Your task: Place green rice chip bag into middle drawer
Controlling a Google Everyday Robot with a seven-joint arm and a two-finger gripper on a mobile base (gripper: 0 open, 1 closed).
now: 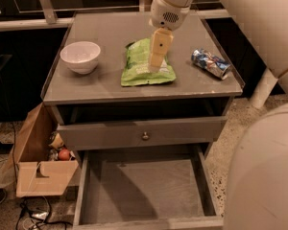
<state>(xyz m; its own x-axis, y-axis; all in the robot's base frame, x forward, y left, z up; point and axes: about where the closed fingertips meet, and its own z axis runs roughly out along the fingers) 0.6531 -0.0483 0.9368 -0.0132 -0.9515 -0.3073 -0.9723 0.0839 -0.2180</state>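
The green rice chip bag (143,68), light green and crinkly with a white label panel, lies flat on the grey cabinet top (110,87), near the middle. My gripper (154,67) points down over the bag's middle, with its tan tip at or above the bag; I cannot tell whether it touches. The middle drawer (149,193) is pulled wide open below the cabinet front. Its flat grey floor is bare.
A white bowl (80,56) stands on the left of the cabinet top. A crushed blue-silver can (210,63) lies on the right. A drawer front with a round metal knob (145,136) sits above the open drawer. A cardboard box (41,164) with small items stands on the floor at left.
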